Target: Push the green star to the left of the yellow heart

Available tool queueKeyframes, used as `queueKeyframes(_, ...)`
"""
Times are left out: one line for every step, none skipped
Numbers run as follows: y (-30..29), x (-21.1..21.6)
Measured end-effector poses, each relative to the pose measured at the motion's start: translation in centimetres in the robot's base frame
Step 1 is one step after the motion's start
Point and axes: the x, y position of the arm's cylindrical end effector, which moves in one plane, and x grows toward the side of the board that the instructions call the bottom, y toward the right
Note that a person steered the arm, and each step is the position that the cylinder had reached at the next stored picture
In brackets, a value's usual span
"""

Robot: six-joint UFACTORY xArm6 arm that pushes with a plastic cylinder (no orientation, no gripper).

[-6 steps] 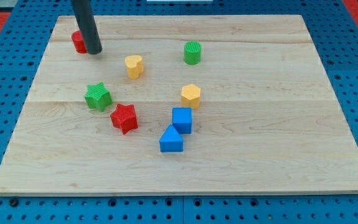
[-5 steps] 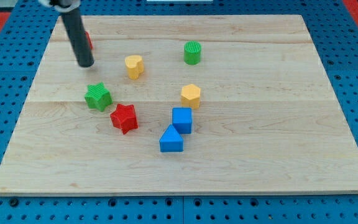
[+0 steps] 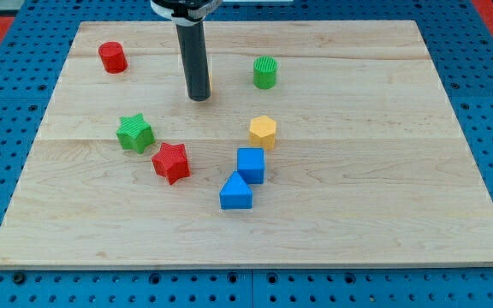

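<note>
The green star (image 3: 134, 133) lies on the left half of the wooden board (image 3: 358, 214). My dark rod comes down from the view's top, and my tip (image 3: 199, 97) rests on the board up and to the right of the green star, well apart from it. The yellow heart stood at this spot in the earlier frames. The rod now covers all but a thin sliver of it.
A red star (image 3: 171, 162) sits just below and right of the green star. A red cylinder (image 3: 112, 57) is at the top left and a green cylinder (image 3: 265, 73) right of my tip. A yellow hexagon (image 3: 263, 131), a blue cube (image 3: 250, 164) and a blue wedge (image 3: 235, 192) lie mid-board.
My rod has swept from beside the red cylinder at the top left, down and then right, to where the yellow heart stood. The red cylinder is uncovered. The other blocks have not moved.
</note>
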Motion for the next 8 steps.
queueKeyframes(0.0, 0.5)
queueKeyframes(-0.2, 3.6)
queueKeyframes(-0.5, 6.2)
queueKeyframes(-0.8, 9.3)
queueKeyframes(-3.3, 11.1)
queueKeyframes(-5.3, 12.0)
queueKeyframes(-7.0, 12.1)
queueKeyframes(-7.9, 11.4)
